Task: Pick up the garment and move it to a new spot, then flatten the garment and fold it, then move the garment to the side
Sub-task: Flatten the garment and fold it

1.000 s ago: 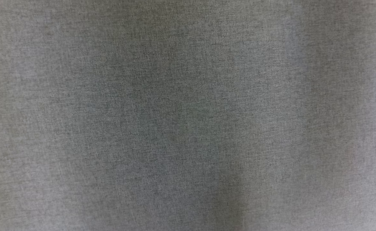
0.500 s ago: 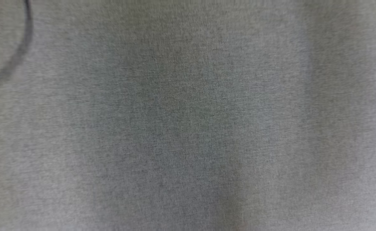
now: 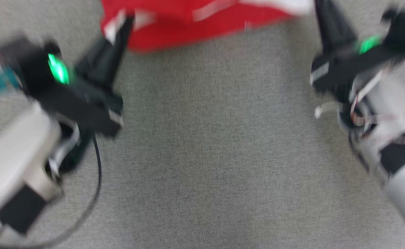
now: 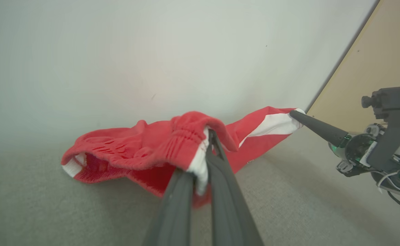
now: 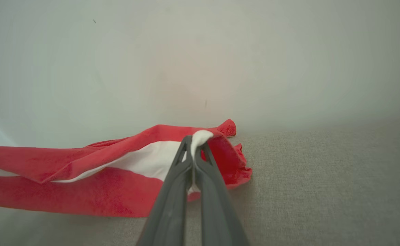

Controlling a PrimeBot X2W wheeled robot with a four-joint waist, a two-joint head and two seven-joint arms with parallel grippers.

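The garment [image 3: 195, 24] is a red piece with white stripes and an elastic waistband, stretched between my two grippers along the top of the blurred head view. My left gripper [image 3: 121, 26] is shut on its left end. In the left wrist view the left gripper [image 4: 209, 140] pinches the gathered waistband of the garment [image 4: 135, 150], whose far part sags onto the grey surface. My right gripper [image 3: 321, 10] is shut on the right end. In the right wrist view the right gripper [image 5: 196, 141] clamps a white corner of the garment [image 5: 84, 184]. The left wrist view has the right gripper [image 4: 294, 113] at that corner.
A grey woven surface [image 3: 206, 155] lies under everything. A pale wall [image 4: 152, 51] rises right behind the garment, and a tan panel [image 4: 374, 61] stands at the right of the left wrist view. A black cable [image 3: 97, 173] loops by my left arm.
The head camera has moved: earlier it showed bare grey fabric, then a cable at the corner. Now both grippers and the red garment are in it, motion-blurred.
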